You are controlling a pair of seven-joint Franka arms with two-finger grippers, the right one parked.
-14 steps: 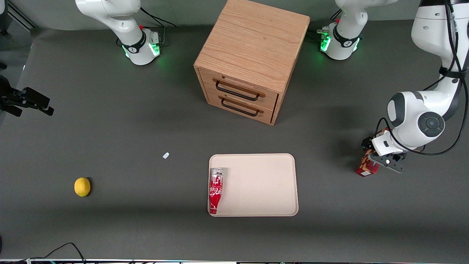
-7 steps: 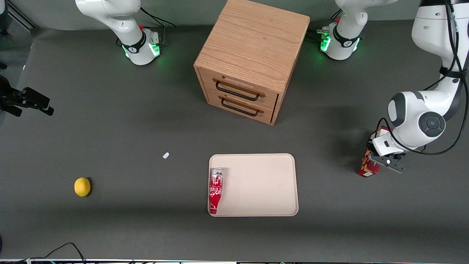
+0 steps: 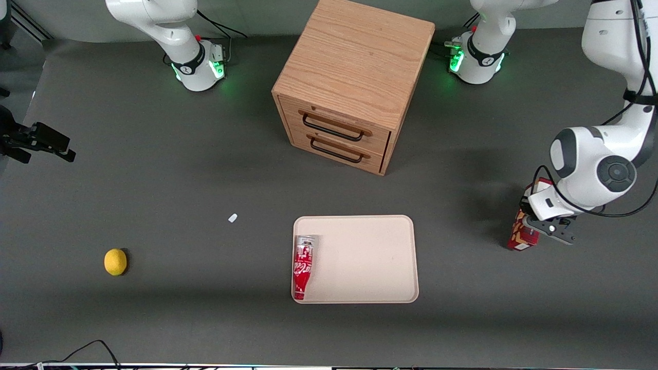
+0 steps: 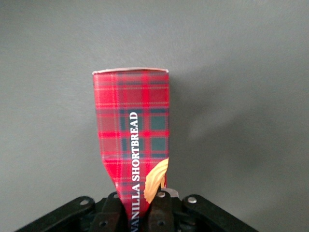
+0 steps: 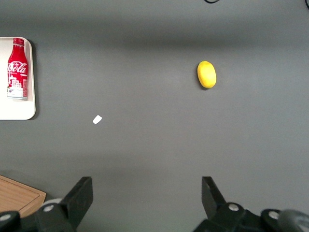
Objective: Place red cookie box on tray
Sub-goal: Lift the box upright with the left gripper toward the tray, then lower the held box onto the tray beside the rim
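Seen from the front: slim dark-red cardboard cookie box (image 3: 523, 234) standing on end on the grey table, near the working arm's end and well apart from the flat cream tray with rounded corners (image 3: 370, 257); black two-finger gripper (image 3: 546, 227) pressed right against the box's upper part, so likely mid-pick, with the carry over to the tray and the set-down both still to do. On the tray already, along one short edge, one red cola bottle with white lettering (image 3: 303, 266), lying down; elsewhere one yellow lemon (image 3: 115, 261), one small white scrap (image 3: 233, 218), one oak two-drawer cabinet (image 3: 354, 82). From the working arm's wrist: tartan-red box (image 4: 133, 140) with shortbread lettering and a tan cookie picture, running out from between the black fingers (image 4: 161, 208), clamped at its near end and pinched narrower there; one box, no second. From the parked arm's wrist: same single bottle (image 5: 18, 67) on a corner of the tray (image 5: 19, 112), one lemon (image 5: 206, 74), one white scrap (image 5: 97, 119), no box on the tray yet
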